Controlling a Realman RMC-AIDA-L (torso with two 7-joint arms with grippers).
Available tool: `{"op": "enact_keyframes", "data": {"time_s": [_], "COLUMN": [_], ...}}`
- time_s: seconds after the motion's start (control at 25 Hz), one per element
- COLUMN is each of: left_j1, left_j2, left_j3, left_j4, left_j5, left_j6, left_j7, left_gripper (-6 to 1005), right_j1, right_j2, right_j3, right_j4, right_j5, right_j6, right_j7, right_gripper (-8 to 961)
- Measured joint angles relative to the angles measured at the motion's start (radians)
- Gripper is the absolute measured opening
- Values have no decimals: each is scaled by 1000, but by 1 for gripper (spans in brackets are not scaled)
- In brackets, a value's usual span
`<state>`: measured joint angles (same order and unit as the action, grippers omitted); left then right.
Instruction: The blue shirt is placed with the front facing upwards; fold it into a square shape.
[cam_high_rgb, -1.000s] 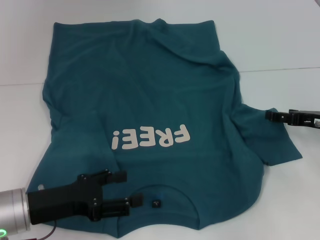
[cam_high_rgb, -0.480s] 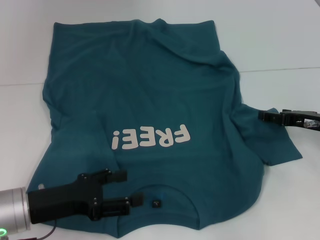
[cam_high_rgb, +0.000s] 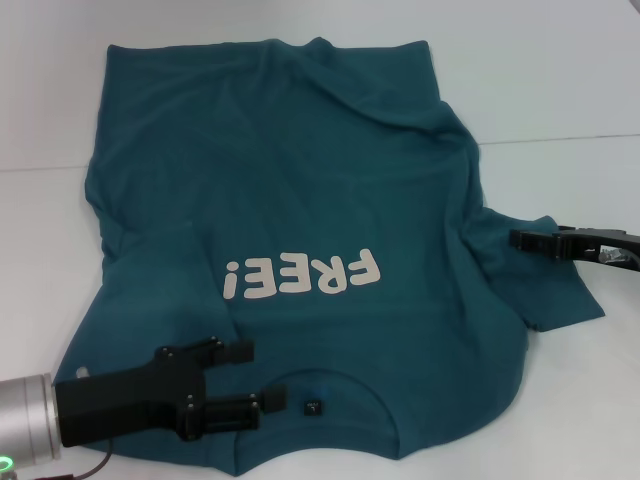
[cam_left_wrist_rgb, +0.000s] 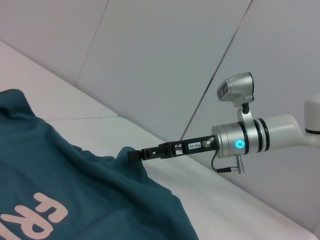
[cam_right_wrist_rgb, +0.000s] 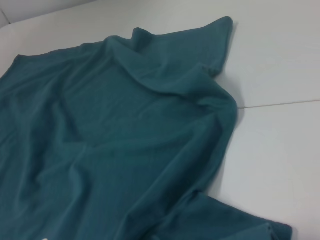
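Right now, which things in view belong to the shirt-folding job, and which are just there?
Part of the job:
- blue shirt, spread front up, lettering visible
- left gripper, over the shirt's collar edge, open
- right gripper, at the shirt's right sleeve

Just there:
- white table under the shirt; nothing else lies on it

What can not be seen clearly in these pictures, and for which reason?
- Left sleeve of the blue shirt: head view, covered by the left gripper, whose open fingers lie over the collar.
- Right gripper finger state: head and left wrist views, seen edge-on at the right sleeve.
- Small neck tag: head view, print too small.
- "FREE!" lettering: left wrist view, cut by the edge.
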<state>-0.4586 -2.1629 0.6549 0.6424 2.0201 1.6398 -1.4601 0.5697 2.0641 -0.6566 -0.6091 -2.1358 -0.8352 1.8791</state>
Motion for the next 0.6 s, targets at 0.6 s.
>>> {"op": "enact_keyframes", "data": {"time_s": [0.6], "left_j1": [0], "left_j2": [0], "left_j3": [0], "left_j4": [0], "left_j5": [0], "left_j6": [0], "left_j7": [0], "left_gripper": [920], "right_j1": [-13], "right_j2": [-11], "right_j3": [7], "right_j4": [-9], "right_j5": [2], "right_j6": [-60], "right_j7": [-3], "right_gripper": [876]}}
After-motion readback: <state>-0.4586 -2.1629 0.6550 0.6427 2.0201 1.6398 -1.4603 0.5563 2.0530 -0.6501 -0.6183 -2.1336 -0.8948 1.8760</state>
